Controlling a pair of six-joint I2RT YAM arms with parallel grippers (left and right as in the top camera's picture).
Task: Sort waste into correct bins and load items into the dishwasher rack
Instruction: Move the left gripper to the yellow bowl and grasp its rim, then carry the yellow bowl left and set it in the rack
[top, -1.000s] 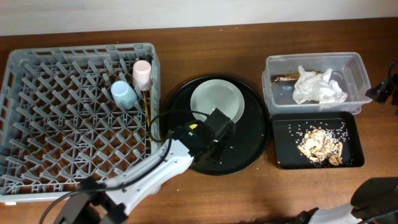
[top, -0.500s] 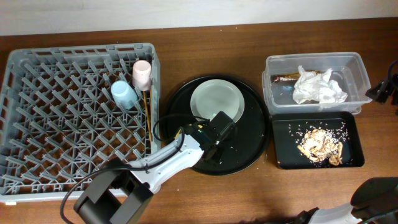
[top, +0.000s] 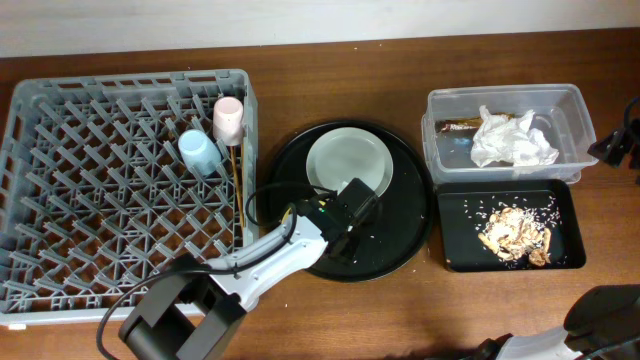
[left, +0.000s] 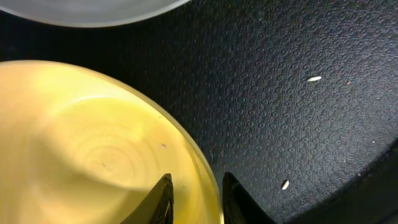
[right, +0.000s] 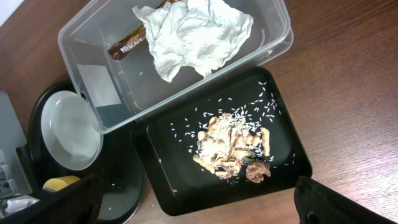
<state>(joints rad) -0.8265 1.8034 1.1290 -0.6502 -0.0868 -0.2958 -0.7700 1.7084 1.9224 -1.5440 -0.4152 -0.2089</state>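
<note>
My left gripper (left: 196, 193) is closing on the rim of the yellow bowl (left: 93, 143), one finger inside and one outside, on the round black tray (top: 400, 230). In the overhead view the gripper (top: 345, 215) hides the bowl. The pale plate (top: 345, 160) lies beside it. The blue cup (top: 200, 152), pink cup (top: 228, 117) and chopsticks (top: 238, 175) are in the grey rack (top: 60, 200). The napkin (top: 512, 140) and brown wrapper (top: 460, 126) lie in the clear tub (top: 575, 110). Food scraps (top: 515, 232) lie in the black rectangular tray (top: 460, 215). My right gripper (right: 196, 211) is open and empty above the bins.
Loose rice grains (left: 314, 79) dot the round tray near the bowl. The rack's right wall stands close to the round tray's left edge. The right arm (top: 615, 145) sits at the table's right edge beside the tub.
The left arm shifted slightly a second ago and has since held still at the bowl. Nothing else moved.
</note>
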